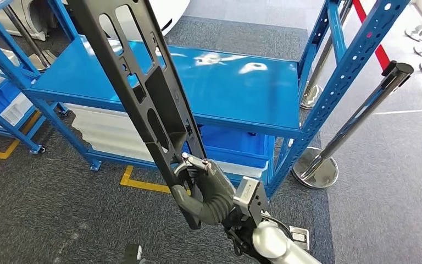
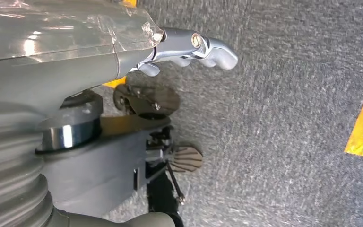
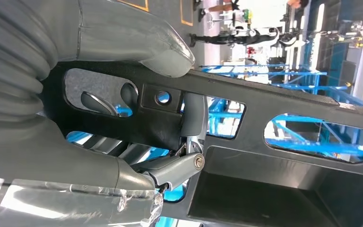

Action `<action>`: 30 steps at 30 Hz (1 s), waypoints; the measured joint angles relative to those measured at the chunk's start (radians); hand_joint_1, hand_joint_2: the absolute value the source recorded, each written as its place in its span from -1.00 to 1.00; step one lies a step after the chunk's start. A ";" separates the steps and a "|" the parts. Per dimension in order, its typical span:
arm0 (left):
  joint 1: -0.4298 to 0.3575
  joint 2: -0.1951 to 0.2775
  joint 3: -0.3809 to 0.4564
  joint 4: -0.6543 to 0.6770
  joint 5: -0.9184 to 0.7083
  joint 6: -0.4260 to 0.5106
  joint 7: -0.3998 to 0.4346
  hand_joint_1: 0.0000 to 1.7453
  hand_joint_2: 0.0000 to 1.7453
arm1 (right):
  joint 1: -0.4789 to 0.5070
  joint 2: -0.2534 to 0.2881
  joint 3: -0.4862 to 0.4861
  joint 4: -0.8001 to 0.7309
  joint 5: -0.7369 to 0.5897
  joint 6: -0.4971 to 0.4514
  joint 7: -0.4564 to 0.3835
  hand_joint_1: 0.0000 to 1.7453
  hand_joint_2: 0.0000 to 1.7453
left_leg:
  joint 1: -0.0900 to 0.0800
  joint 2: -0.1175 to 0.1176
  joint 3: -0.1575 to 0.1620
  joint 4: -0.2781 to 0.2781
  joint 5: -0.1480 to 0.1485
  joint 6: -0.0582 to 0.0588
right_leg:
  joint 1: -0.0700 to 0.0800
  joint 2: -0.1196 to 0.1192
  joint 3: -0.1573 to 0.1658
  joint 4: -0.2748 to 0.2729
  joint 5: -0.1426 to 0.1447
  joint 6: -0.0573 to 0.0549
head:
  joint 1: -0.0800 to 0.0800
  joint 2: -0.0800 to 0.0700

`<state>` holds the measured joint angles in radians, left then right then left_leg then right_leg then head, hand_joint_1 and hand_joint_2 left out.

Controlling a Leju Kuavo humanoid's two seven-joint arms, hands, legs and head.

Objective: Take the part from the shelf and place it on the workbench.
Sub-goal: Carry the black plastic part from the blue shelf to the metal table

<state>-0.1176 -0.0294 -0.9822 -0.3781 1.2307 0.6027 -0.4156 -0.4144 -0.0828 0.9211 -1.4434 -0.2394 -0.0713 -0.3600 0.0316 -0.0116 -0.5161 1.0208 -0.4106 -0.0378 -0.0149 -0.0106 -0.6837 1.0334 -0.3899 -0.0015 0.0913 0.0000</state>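
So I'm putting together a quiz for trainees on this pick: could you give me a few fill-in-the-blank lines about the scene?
1. The long black part is held by the robot's ____ hand.
2. The shelf behind the part is painted ____.
3. The left hand hangs over the grey floor and holds ____.
4. The tape on the floor below the shelf is ____.

Missing words: right; blue; nothing; yellow

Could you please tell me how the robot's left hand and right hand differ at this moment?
The right hand grips the long black part, while the left hand holds nothing. The right hand is raised in front of the blue shelf; the left hand hangs over the grey carpet. Both have grey ribbed covers.
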 joint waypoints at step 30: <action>-0.006 0.002 -0.014 0.039 -0.029 -0.039 0.016 -1.00 1.00 | 0.059 0.008 -0.049 0.011 -0.018 -0.027 0.014 1.00 1.00 | -0.001 -0.002 -0.056 0.035 0.031 -0.015 | 0.012 0.003 0.038 0.022 -0.054 -0.030 | 0.024 0.000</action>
<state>-0.1232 -0.0273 -0.9957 -0.3396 1.2018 0.5633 -0.3995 -0.3553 -0.0745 0.8721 -1.4324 -0.2577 -0.0984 -0.3465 0.0310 -0.0137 -0.5716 1.0563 -0.3791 -0.0531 -0.0026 -0.0075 -0.6458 1.0557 -0.4442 -0.0319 0.1153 0.0000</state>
